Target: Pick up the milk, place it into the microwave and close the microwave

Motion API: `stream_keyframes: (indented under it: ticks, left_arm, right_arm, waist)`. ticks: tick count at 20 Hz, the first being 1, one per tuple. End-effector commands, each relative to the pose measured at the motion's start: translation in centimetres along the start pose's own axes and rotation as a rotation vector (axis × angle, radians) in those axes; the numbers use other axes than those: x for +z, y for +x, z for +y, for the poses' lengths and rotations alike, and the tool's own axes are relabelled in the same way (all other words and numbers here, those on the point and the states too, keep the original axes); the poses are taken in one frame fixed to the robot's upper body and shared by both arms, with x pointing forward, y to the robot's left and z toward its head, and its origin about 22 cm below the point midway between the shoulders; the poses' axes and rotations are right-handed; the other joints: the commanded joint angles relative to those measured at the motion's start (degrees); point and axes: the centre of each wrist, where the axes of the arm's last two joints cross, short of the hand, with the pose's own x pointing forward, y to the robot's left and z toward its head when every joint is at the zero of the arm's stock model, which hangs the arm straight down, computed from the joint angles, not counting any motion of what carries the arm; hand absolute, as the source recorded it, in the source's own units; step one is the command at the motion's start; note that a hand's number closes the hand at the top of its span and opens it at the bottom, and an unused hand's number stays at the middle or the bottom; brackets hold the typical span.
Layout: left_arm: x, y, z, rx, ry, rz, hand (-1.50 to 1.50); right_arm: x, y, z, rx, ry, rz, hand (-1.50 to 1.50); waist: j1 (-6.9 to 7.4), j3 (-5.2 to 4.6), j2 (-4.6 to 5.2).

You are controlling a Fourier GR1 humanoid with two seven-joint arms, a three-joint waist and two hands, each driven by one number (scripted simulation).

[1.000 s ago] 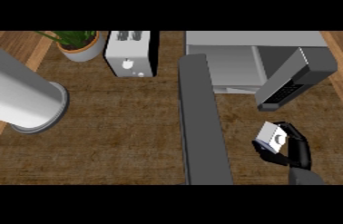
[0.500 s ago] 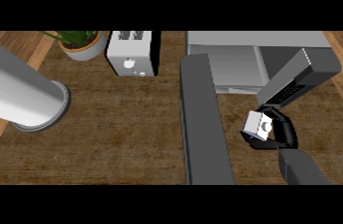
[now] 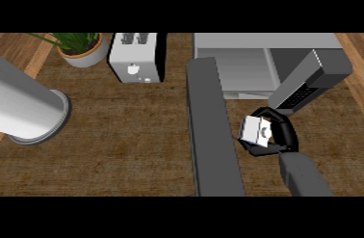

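The right hand (image 3: 279,136), fingers curled round the milk carton (image 3: 254,130), has carried it closer to the open microwave (image 3: 245,68).

This is a home kitchen: a brown wood-grain counter top (image 3: 128,136) carries a boxy grey microwave oven (image 3: 249,63) with its door swung open (keypad side outward). Left of the microwave stands a white two-slot toaster (image 3: 134,59), and further left a leafy green plant in a pale pot (image 3: 82,49).
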Motion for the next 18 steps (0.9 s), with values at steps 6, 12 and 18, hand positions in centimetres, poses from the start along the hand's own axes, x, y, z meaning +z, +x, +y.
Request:
stream_keyframes:
  ticks: [6,12,18]
  left_arm:
    - [0.7,-0.6,0.8,0.020,0.007,0.001,-1.50]
    - [-0.3,0.8,0.2,0.018,0.014,0.012,-1.50]
    - [-0.8,0.0,2.7,-0.013,0.015,-0.010,-1.50]
  right_arm:
    - [-6.6,3.8,2.7,0.047,-0.031,-0.056,1.50]
    - [-11.1,6.5,4.0,0.123,-0.018,-0.043,1.50]
    - [-15.6,7.4,5.5,0.323,0.000,-0.004,1.50]
  waist:
    - [0.65,0.03,0.24]
    - [0.56,0.05,0.31]
    - [1.67,0.06,0.70]
